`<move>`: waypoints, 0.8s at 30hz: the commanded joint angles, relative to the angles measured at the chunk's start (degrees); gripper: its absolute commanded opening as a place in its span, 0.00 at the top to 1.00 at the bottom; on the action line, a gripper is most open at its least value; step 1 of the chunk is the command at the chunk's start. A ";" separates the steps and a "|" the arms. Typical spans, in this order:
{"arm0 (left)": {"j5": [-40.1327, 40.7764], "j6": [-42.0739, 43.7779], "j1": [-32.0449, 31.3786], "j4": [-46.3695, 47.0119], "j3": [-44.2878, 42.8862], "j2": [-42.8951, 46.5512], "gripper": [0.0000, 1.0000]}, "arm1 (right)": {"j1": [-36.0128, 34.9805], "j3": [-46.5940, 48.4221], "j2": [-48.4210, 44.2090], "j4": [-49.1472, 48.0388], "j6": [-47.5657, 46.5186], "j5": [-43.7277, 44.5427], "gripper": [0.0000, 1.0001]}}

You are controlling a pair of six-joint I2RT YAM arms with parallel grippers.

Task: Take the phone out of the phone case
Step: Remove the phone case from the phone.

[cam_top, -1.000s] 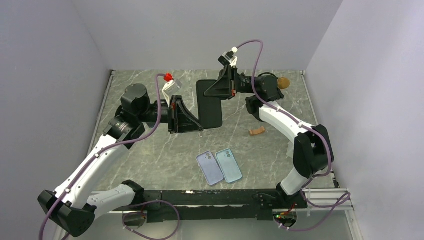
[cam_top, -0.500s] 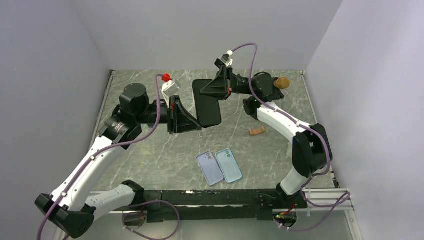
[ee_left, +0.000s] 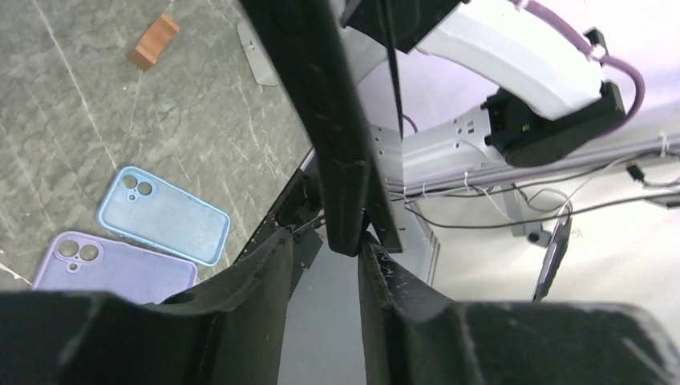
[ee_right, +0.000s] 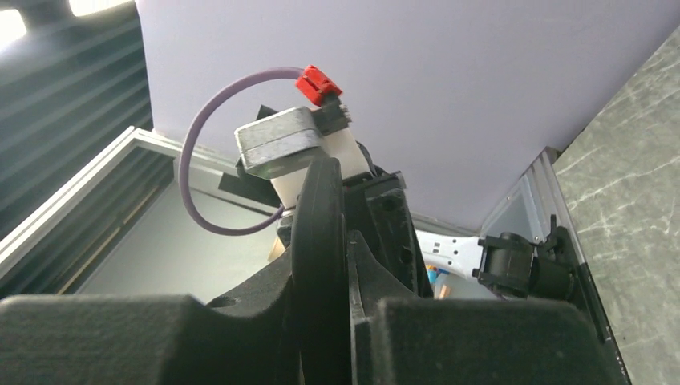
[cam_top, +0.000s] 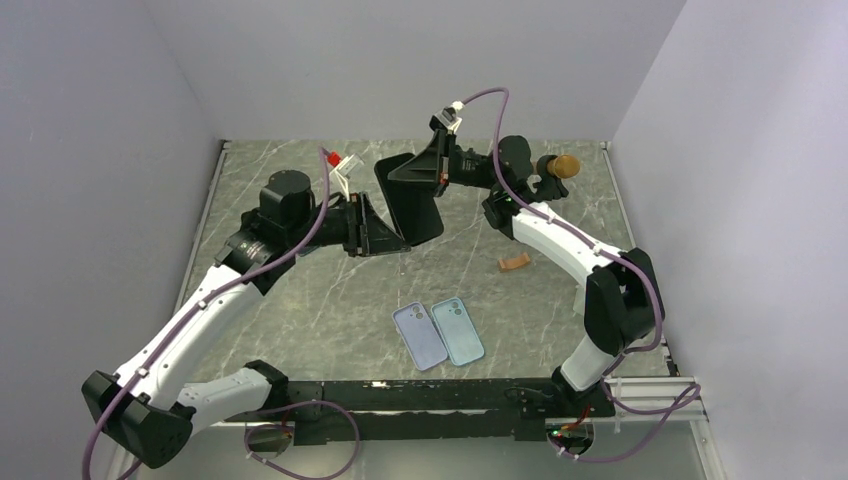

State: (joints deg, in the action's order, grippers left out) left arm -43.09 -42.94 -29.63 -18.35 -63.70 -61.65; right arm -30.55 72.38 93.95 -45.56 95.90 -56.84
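black from end to end, the phone [cam_top: 415,205] hangs tilted in the air above the grey marbled table [cam_top: 300,290], between the two arms (whether its case is on it i cannot tell, all of it being equally dark). the right gripper [cam_top: 400,178] pinches the phone's far upper edge; in the right wrist view its fingers [ee_right: 265,293] press on both sides of the thin dark rim. the left gripper [cam_top: 398,240] sits at the lower near corner with its jaws spread a little wider than the edge. in the left wrist view that corner stands between the fingers [ee_left: 269,265] with a gap on one side. near the front of the table a purple case [cam_top: 419,336] and a pale blue case [cam_top: 458,330] lie flat just beside each other, camera cut-outs at their far ends. a small brown block [cam_top: 514,262] lies apart to the right.
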 commanded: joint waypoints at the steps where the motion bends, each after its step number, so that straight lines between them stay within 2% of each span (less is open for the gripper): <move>1: 19.56 -5.32 1.52 4.48 0.51 -4.70 0.60 | -5.46 4.60 -6.04 0.47 5.13 -0.46 1.00; 3: 19.43 -6.77 1.59 6.79 0.46 -5.23 0.62 | -5.50 4.40 -6.07 0.95 5.13 -0.66 1.00; 5: 20.42 -6.73 1.60 7.08 0.05 -6.06 0.77 | -5.55 4.34 -6.27 1.89 5.05 -0.88 1.00; 6: 21.81 -5.64 1.60 5.29 -0.83 -6.65 0.88 | -5.55 4.56 -6.37 2.89 4.92 -1.01 1.00; 8: 27.96 -2.79 1.66 -1.60 -3.49 -7.84 1.00 | -5.58 5.10 -6.46 4.44 5.37 -1.33 1.00; 11: 43.92 -0.37 1.66 -13.91 -7.44 -10.41 1.00 | -5.62 4.68 -6.16 -1.08 11.76 -0.43 1.00; 13: 55.27 2.17 1.62 -19.49 -9.00 -12.90 1.00 | -5.65 3.60 -5.16 -11.25 20.62 1.81 1.00; 15: 62.74 3.89 1.94 -22.22 -8.62 -15.25 1.00 | -5.75 3.41 -3.72 -20.35 28.91 4.74 1.00; 18: 62.00 7.84 2.85 -19.67 -6.23 -14.41 1.00 | -5.71 4.61 -2.92 -24.58 33.40 7.23 1.00; 24: 44.53 8.25 2.94 -4.51 0.33 -3.19 1.00 | -5.58 3.63 -2.25 -22.72 30.46 6.41 1.00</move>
State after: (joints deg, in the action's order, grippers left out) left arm -10.15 -39.55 -31.07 -26.89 -68.77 -66.50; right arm -31.38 72.86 99.22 -51.42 98.59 -42.04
